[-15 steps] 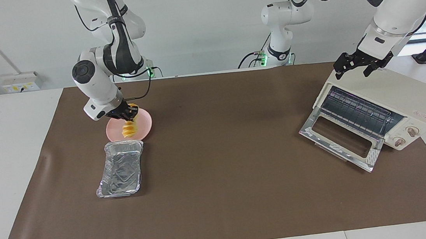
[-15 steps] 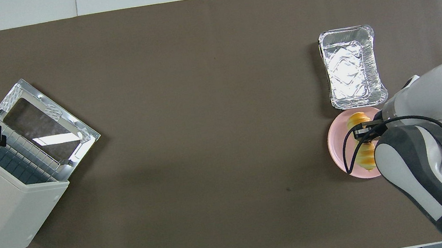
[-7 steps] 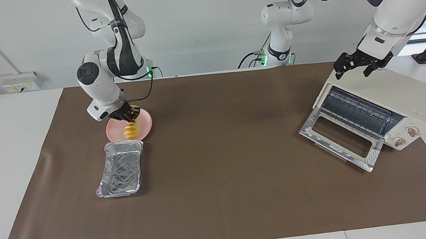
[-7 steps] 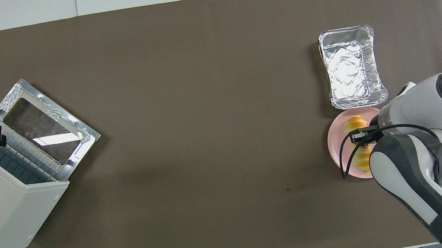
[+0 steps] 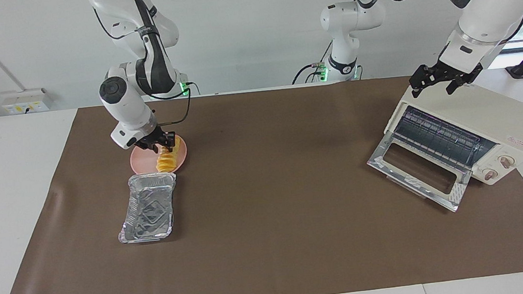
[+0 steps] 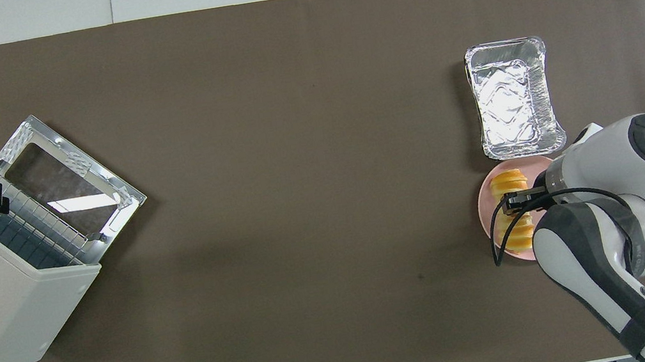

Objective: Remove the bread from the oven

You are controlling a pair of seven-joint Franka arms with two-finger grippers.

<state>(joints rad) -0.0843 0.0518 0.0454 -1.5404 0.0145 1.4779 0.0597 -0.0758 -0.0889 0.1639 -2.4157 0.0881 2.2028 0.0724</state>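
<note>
The bread (image 5: pixel 166 162), a small golden ridged loaf, lies on a pink plate (image 5: pixel 138 164) toward the right arm's end of the table; the overhead view shows the bread (image 6: pixel 509 184) across that plate (image 6: pixel 485 207). My right gripper (image 5: pixel 159 142) stands low over the loaf with its fingers apart, and the overhead view shows this gripper (image 6: pixel 520 201) over the loaf's middle. The cream-white oven (image 5: pixel 479 121) stands at the left arm's end, its glass door (image 5: pixel 417 170) dropped open and its rack bare. My left gripper (image 5: pixel 437 83) waits open over the oven's top.
A silver foil tray (image 5: pixel 147 211) lies beside the plate, farther from the robots, and also shows from above (image 6: pixel 513 99). A brown mat (image 5: pixel 270 189) covers the table. The left arm's base (image 5: pixel 345 19) stands at the table's robot-side edge.
The right gripper came down toward the plate and spread its fingers. The bread, which it held, now lies on the plate. The left arm stayed still.
</note>
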